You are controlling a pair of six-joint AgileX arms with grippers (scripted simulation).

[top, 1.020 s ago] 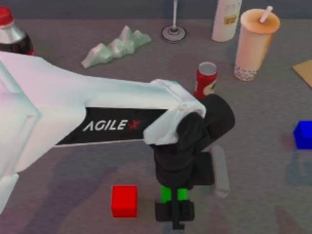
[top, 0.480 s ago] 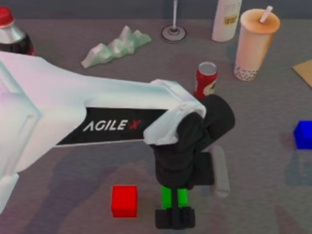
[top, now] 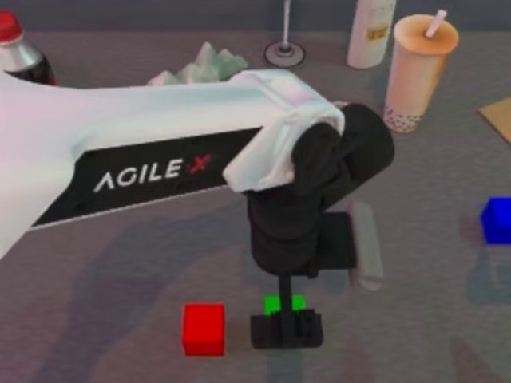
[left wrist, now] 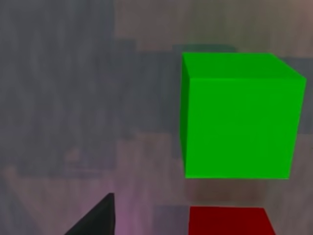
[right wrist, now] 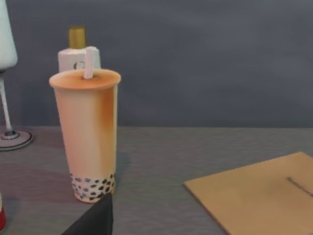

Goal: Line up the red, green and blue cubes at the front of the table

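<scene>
Open jaws on left gripper (top: 287,329), raised above green cube (top: 284,304) (resting on table (top: 120,319)), beside red cube (top: 203,328); blue cube (top: 497,220) far right.

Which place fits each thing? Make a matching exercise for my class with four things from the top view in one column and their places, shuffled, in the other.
Things:
1. red cube
2. green cube
3. blue cube
4. bubble tea cup

Places:
A. at the table's right edge
B. at the back of the table, right of centre
C. at the front, under the left end effector
D. at the front, left of the green cube

Pairs: 1-D, 2-C, 3-A, 4-B
</scene>
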